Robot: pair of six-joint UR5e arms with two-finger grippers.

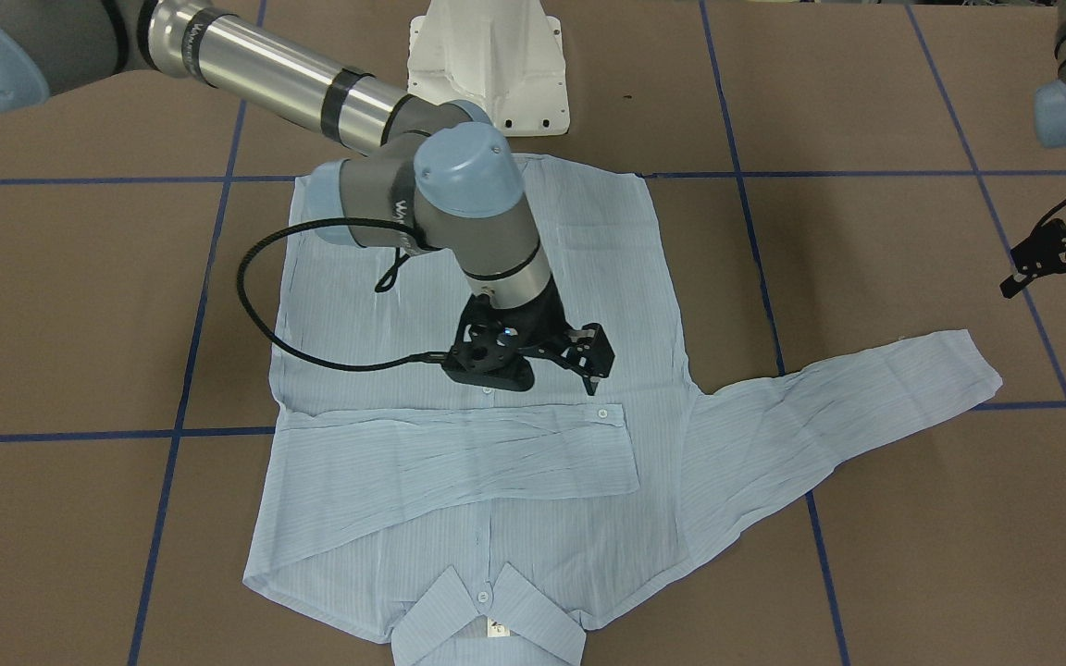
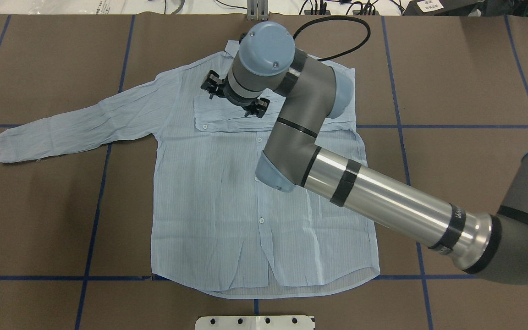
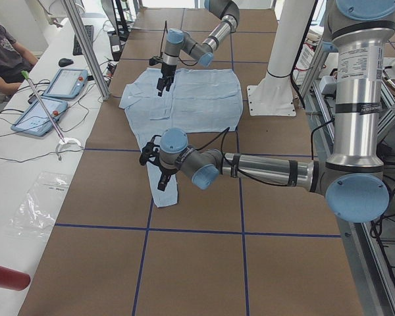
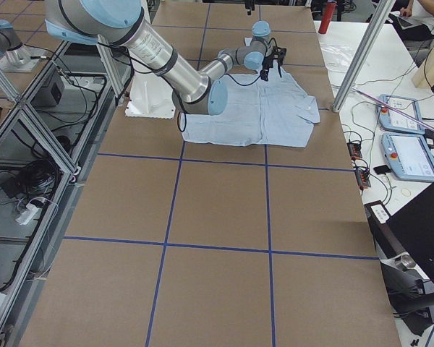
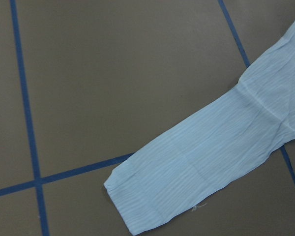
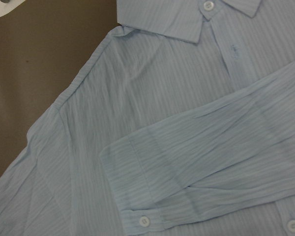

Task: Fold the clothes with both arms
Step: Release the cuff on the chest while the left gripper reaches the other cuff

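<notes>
The pale-blue striped shirt lies flat and front up, its collar at the far edge from the robot. One sleeve is folded across the chest. The other sleeve stretches out flat toward my left. My right gripper hovers just above the folded sleeve's cuff, open and holding nothing. My left gripper hangs open above the outstretched sleeve's cuff end, apart from the cloth.
The white pedestal base stands at the robot's side of the shirt. Blue tape lines cross the brown table. A side bench with tablets and a seated person runs along the far edge.
</notes>
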